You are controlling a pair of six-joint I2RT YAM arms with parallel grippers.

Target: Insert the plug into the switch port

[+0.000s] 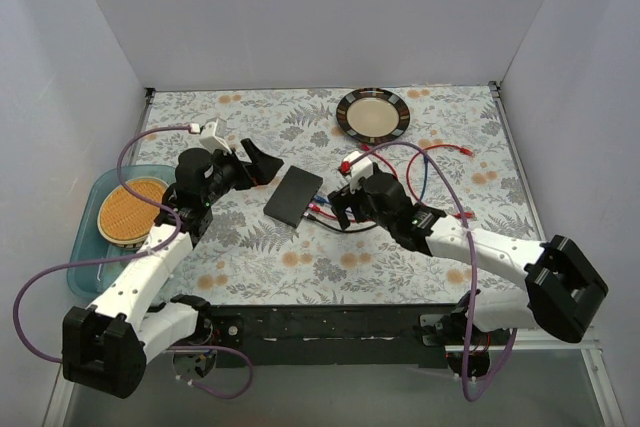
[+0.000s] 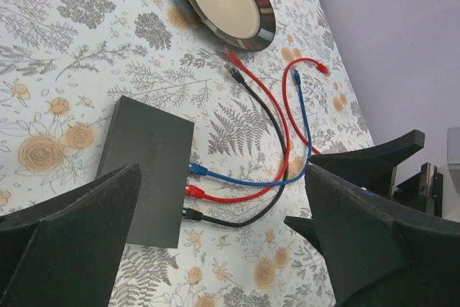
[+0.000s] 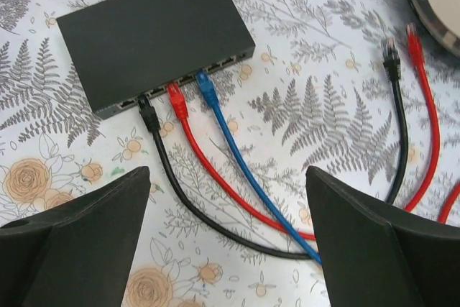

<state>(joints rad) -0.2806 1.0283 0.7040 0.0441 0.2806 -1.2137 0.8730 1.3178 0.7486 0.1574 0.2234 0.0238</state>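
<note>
The flat black switch box (image 1: 293, 195) lies mid-table. In the right wrist view its port row (image 3: 180, 85) faces me, with a black plug (image 3: 148, 115), a red plug (image 3: 176, 101) and a blue plug (image 3: 205, 85) seated side by side in it. The free ends, a black plug (image 3: 390, 51) and a red plug (image 3: 412, 34), lie loose on the cloth. My right gripper (image 3: 226, 249) is open and empty, just in front of the three cables. My left gripper (image 2: 223, 249) is open and empty, above the table to the left of the box. In the top view the left gripper (image 1: 255, 167) is left of the box and the right gripper (image 1: 338, 205) is right of it.
A dark-rimmed round plate (image 1: 373, 113) sits at the back. A blue tray (image 1: 88, 247) holding a round orange woven disc (image 1: 130, 210) stands at the left edge. Loose red and blue cable loops (image 1: 430, 162) lie right of the box. White walls enclose the table.
</note>
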